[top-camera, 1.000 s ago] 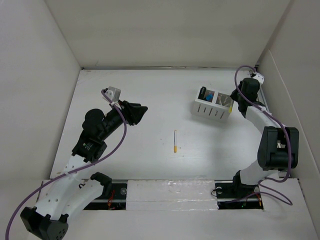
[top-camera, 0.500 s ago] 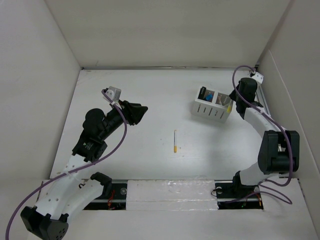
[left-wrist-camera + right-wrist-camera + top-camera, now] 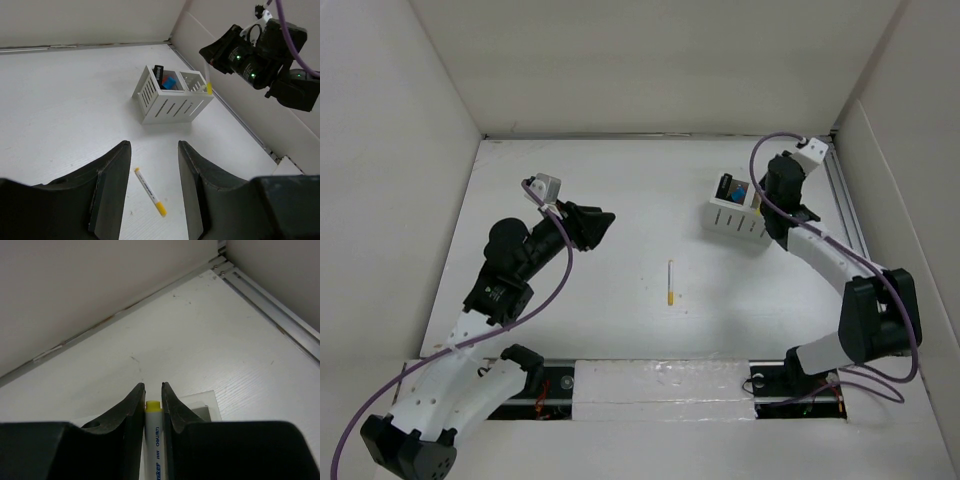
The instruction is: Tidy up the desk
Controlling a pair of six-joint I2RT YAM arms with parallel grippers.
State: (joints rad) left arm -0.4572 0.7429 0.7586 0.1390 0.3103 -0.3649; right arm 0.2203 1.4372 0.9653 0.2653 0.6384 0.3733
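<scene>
The desk [image 3: 570, 310] is a white walled tabletop. A white slotted organizer box [image 3: 732, 218] stands at its back right, also in the left wrist view [image 3: 167, 102]. My right gripper [image 3: 763, 208] is shut on a white marker with a yellow end [image 3: 153, 440] and holds it upright just over the box's right-hand compartment; the yellow tip shows in the left wrist view [image 3: 209, 89]. A second white and yellow marker [image 3: 670, 282] lies loose mid-desk, between my left fingers in the left wrist view [image 3: 149, 197]. My left gripper [image 3: 598, 226] is open and empty, hovering left of centre.
The box's left compartment holds a black item [image 3: 159, 73] and a blue and red item [image 3: 170, 83]. A metal rail [image 3: 844, 205] runs along the right wall, also in the right wrist view [image 3: 280, 310]. White panels wall the desk on three sides.
My right gripper has turned and risen above the organizer box, carrying the marker. The left arm and the loose marker have not moved.
</scene>
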